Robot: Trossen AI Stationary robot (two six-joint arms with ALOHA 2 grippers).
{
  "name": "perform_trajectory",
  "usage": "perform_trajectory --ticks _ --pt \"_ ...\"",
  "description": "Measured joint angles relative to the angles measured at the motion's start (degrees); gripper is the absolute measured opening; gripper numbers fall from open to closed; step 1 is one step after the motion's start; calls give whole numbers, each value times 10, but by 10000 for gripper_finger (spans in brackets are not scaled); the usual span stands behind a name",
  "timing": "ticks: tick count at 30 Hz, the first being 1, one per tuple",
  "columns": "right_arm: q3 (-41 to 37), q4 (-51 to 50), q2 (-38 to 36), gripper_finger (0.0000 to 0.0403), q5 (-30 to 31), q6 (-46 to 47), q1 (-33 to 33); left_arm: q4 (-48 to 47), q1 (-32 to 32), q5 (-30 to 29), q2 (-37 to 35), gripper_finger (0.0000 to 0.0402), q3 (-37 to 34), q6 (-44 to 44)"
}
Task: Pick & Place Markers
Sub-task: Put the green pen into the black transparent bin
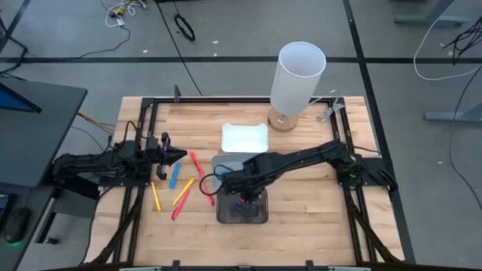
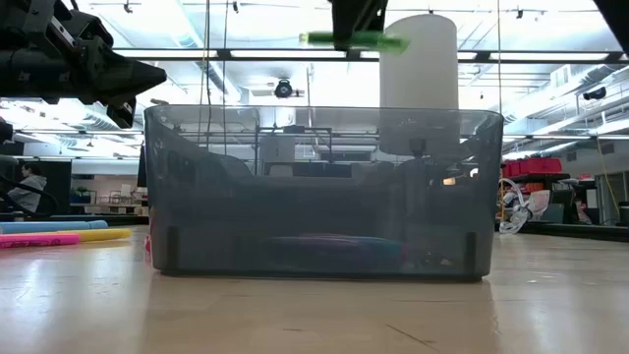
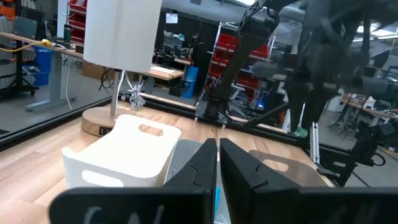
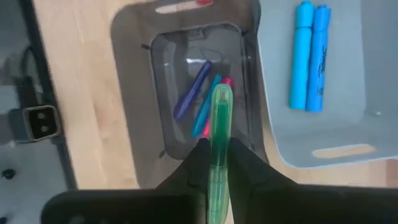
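A translucent dark grey bin (image 2: 319, 192) fills the foreground on the wooden desk (image 1: 316, 218). Directly above it, the right pincer (image 4: 217, 163) is clenched on a green marker (image 4: 219, 140), carrying it level over the bin's open top, clear of the rim. Seen from the wrist, the marker runs straight out between the two dark fingers and hangs over a purple marker (image 4: 192, 89), a teal one (image 4: 205, 107) and a pink one (image 4: 225, 83) that lie together on the bin's floor.

Just beside the bin sits a lighter grey tray (image 4: 311, 134) with two blue markers (image 4: 309, 56) lying side by side in it. On the bare wood to the bin's left, loose markers (image 1: 183, 193) in yellow, red, pink and blue are scattered, well apart from the right pincer.

Near that scatter waits the left pincer (image 1: 179, 156), fingers shut on nothing. Farther back stand a white tray (image 1: 245, 137) and, beyond it, a tall white lamp (image 1: 297, 79) at the desk's far edge.
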Motion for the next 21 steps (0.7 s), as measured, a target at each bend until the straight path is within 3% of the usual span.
perform_trajectory --ticks 21 --pt "0 42 74 25 -4 -15 9 0 0 0 0 23 0 0"
